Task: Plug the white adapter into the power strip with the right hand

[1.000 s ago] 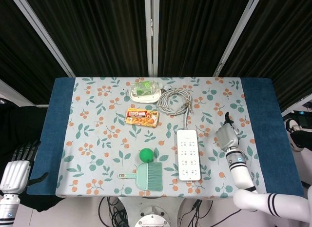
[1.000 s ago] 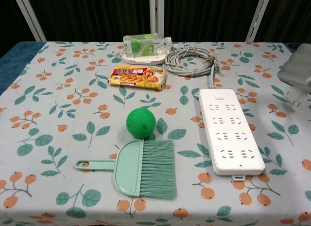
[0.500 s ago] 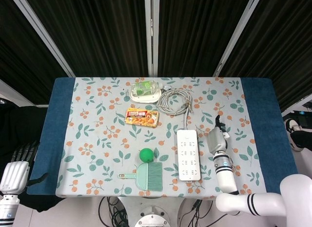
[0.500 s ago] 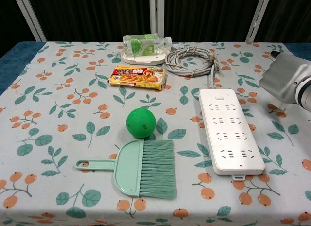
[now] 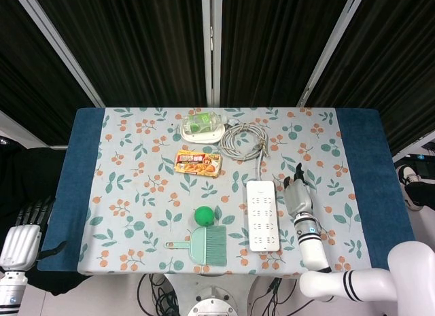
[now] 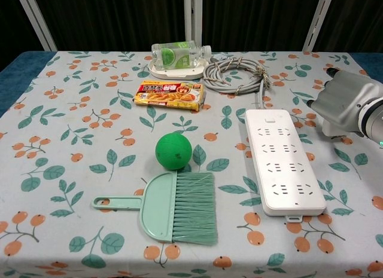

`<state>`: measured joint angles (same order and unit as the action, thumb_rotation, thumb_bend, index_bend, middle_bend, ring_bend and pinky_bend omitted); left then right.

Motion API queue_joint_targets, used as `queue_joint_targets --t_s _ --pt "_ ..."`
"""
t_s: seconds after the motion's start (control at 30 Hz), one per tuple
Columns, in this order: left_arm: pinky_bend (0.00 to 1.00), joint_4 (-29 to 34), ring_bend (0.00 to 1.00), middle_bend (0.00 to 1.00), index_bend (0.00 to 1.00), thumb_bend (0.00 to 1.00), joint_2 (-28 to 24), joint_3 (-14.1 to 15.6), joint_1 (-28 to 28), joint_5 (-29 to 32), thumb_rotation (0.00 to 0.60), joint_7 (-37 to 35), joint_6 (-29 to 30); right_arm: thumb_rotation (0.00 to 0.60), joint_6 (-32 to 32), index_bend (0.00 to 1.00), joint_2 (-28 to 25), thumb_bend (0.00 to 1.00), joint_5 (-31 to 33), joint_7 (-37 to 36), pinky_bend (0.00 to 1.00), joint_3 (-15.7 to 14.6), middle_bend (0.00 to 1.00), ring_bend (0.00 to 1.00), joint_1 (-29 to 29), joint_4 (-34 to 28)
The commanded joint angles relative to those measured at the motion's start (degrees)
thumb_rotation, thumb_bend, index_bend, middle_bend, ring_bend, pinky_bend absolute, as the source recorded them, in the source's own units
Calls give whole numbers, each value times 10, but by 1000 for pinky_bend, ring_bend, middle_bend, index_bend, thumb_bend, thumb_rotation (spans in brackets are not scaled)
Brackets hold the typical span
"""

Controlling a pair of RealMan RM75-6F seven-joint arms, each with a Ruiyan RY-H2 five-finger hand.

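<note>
- Adapter, the white one: I cannot pick it out for certain; a pale edge peeps from under the right hand (image 6: 342,101), which hovers just beside the far right end of the power strip (image 6: 284,161), apart from it
- Left hand (image 5: 20,241) hangs off the near left corner of the table (image 6: 72,140), fingers straight, holding nothing
- Nearest on the cloth lies a green brush (image 6: 191,209) in its dustpan; a green ball (image 6: 173,150) sits just behind it
- Power strip lies flat to their right, long side running away, every socket free
- Right hand looks curled, back towards us; whether it grips the adapter or nothing, I cannot tell
- My guess: the adapter is light, hard, smooth plastic, prone to twist; best pinched on its flat sides, prongs pointing down; the light strip may skid under the push
- Farther back: a snack box (image 6: 169,94), a coiled cable (image 6: 236,75), a bottle (image 6: 178,52) lying on a dish
</note>
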<state>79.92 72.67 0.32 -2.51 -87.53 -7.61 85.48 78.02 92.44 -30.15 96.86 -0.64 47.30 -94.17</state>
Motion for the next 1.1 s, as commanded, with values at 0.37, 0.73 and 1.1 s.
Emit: queue_joint_targets --t_s 0.37,0.73,1.1 --pt "0 6 0 0 0 134 -3 0 -1 -1 600 5 0 600 3 1 -45 280 -32 -94 0 1 282 131 -13 -57" --pt "0 16 0 0 0 133 -6 -1 -3 -2 600 12 -2 600 -72 229 -189 105 -161 -533 0 50 305 131 -119 -123" --pt "0 40 0 0 0 133 -13 -1 -7 -6 600 35 -3 600 -169 326 -200 47 -354 -947 0 57 311 131 -194 26"
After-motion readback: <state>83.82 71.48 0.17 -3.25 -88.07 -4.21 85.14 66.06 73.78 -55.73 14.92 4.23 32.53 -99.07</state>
